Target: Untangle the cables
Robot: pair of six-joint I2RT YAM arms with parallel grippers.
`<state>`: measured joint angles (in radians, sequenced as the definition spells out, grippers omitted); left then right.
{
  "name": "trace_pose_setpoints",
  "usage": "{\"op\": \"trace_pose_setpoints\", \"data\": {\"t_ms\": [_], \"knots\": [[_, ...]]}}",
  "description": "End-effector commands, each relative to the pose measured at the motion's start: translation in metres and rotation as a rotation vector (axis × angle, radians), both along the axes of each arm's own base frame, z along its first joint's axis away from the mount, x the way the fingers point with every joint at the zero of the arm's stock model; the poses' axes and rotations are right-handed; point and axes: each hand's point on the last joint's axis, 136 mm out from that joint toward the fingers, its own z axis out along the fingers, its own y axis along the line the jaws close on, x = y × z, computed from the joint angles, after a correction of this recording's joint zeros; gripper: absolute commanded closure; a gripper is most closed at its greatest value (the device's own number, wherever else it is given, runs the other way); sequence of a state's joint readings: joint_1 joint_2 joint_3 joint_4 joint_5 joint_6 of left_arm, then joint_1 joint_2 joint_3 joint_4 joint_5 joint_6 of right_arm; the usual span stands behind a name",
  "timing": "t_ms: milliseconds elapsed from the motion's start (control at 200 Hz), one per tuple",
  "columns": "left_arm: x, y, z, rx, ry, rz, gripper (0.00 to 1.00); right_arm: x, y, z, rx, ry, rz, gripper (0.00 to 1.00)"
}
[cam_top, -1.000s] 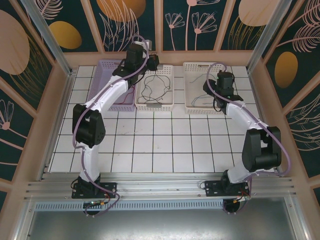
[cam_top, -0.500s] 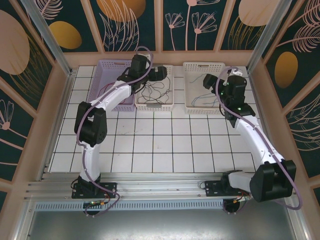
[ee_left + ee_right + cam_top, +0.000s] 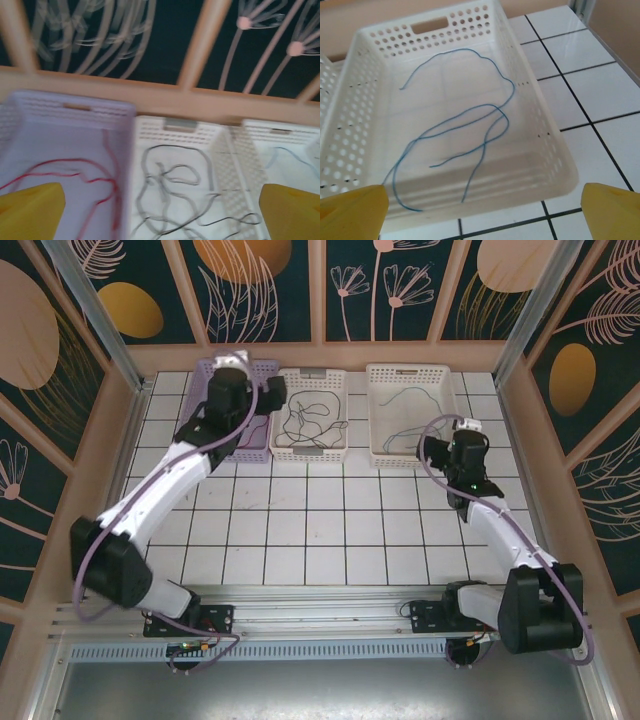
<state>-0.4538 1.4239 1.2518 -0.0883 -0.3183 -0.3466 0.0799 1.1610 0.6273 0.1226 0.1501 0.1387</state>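
Jaws of both grippers stand released and empty. Left gripper (image 3: pixel 268 392) hovers over the lilac basket (image 3: pixel 197 435) at the table's (image 3: pixel 330 530) far edge, arm stretched forward; the red cable (image 3: pixel 95 180) lies inside. Right gripper (image 3: pixel 430 448) hangs at the near rim of the right basket (image 3: pixel 555 150), which holds the blue cable (image 3: pixel 470 112), elbow folded low. The dark cable (image 3: pixel 170 185) is in the middle basket (image 3: pixel 310 454).

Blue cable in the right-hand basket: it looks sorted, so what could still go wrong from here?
The blue cable crosses itself in loose loops inside the right basket; pulling one strand might tighten a knot. The black cable in the middle basket lies in overlapping coils and may still be tangled; the blurred left wrist view cannot settle that.
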Motion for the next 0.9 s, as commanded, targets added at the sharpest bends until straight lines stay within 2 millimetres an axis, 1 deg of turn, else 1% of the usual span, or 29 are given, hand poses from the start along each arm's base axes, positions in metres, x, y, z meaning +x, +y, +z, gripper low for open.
{"op": "trace_pose_setpoints", "data": {"t_ms": [0, 10, 40, 50, 70, 80, 120, 150, 185, 215, 270, 290, 345, 375, 400, 415, 440, 465, 485, 525, 626, 706, 726, 771, 791, 896], "knots": [[-0.026, 0.063, -0.037, 0.168, 0.001, 0.264, 0.01, 0.007, -0.013, 0.023, 0.014, -0.217, 0.005, 0.01], [-0.028, 0.067, -0.035, 0.167, -0.009, 0.280, 0.01, 0.007, -0.014, 0.022, 0.017, -0.230, 0.011, 0.01], [-0.038, 0.077, -0.052, 0.195, -0.001, 0.306, 0.01, 0.004, -0.015, 0.020, 0.025, -0.270, 0.031, 0.01], [-0.040, 0.080, -0.052, 0.199, -0.009, 0.315, 0.01, 0.003, -0.014, 0.018, 0.027, -0.279, 0.044, 0.01], [-0.046, 0.086, -0.061, 0.217, -0.010, 0.333, 0.01, 0.001, -0.013, 0.018, 0.035, -0.308, 0.063, 0.01], [-0.047, 0.088, -0.061, 0.221, -0.017, 0.343, 0.01, 0.001, -0.014, 0.018, 0.040, -0.325, 0.063, 0.01], [-0.056, 0.098, -0.074, 0.252, -0.017, 0.368, 0.01, -0.002, -0.018, 0.017, 0.059, -0.376, 0.054, 0.01], [-0.061, 0.104, -0.080, 0.268, -0.019, 0.385, 0.01, -0.004, -0.019, 0.012, 0.056, -0.391, 0.060, 0.01], [-0.068, 0.112, -0.095, 0.288, 0.001, 0.406, 0.01, -0.004, -0.016, 0.006, 0.030, -0.402, 0.084, 0.01], [-0.071, 0.116, -0.105, 0.292, 0.019, 0.408, 0.01, -0.002, -0.014, -0.007, -0.001, -0.362, 0.111, 0.01], [-0.073, 0.121, -0.126, 0.286, 0.062, 0.389, 0.01, -0.001, -0.018, -0.023, 0.006, -0.349, 0.093, 0.01], [-0.074, 0.123, -0.134, 0.286, 0.079, 0.388, 0.01, -0.002, -0.018, -0.022, 0.001, -0.375, 0.098, 0.01], [-0.075, 0.130, -0.153, 0.283, 0.118, 0.392, 0.01, -0.005, -0.011, -0.026, -0.016, -0.384, 0.145, 0.01], [-0.074, 0.132, -0.161, 0.288, 0.134, 0.392, 0.01, -0.007, -0.013, -0.028, -0.020, -0.402, 0.132, 0.01], [-0.074, 0.137, -0.165, 0.297, 0.138, 0.406, 0.01, -0.010, -0.017, -0.035, -0.014, -0.404, 0.108, 0.01], [-0.074, 0.140, -0.167, 0.302, 0.140, 0.415, 0.01, -0.011, -0.018, -0.032, -0.014, -0.431, 0.103, 0.01], [-0.074, 0.144, -0.170, 0.307, 0.138, 0.429, 0.01, -0.012, -0.016, -0.030, -0.006, -0.462, 0.124, 0.01], [-0.072, 0.147, -0.172, 0.309, 0.135, 0.428, 0.01, -0.011, -0.013, -0.037, -0.005, -0.422, 0.147, 0.01], [-0.072, 0.151, -0.174, 0.311, 0.144, 0.429, 0.01, -0.006, -0.012, -0.042, -0.008, -0.378, 0.148, 0.01], [-0.073, 0.161, -0.173, 0.314, 0.127, 0.461, 0.01, 0.002, -0.017, -0.042, -0.020, -0.371, 0.105, 0.01], [-0.082, 0.169, -0.174, 0.287, 0.047, 0.466, 0.01, 0.001, -0.019, -0.043, -0.023, -0.363, 0.080, 0.01], [-0.084, 0.170, -0.166, 0.244, -0.052, 0.443, 0.01, 0.002, -0.019, -0.043, -0.038, -0.359, 0.067, 0.01], [-0.084, 0.173, -0.163, 0.232, -0.072, 0.452, 0.01, 0.002, -0.019, -0.044, -0.043, -0.356, 0.062, 0.01], [-0.086, 0.181, -0.166, 0.190, -0.098, 0.470, 0.01, 0.003, -0.017, -0.044, -0.053, -0.354, 0.059, 0.01], [-0.087, 0.184, -0.167, 0.179, -0.108, 0.470, 0.01, 0.003, -0.019, -0.044, -0.060, -0.354, 0.044, 0.01], [-0.086, 0.191, -0.165, 0.161, -0.162, 0.462, 0.01, 0.002, -0.020, -0.044, -0.059, -0.353, 0.041, 0.01]]}}
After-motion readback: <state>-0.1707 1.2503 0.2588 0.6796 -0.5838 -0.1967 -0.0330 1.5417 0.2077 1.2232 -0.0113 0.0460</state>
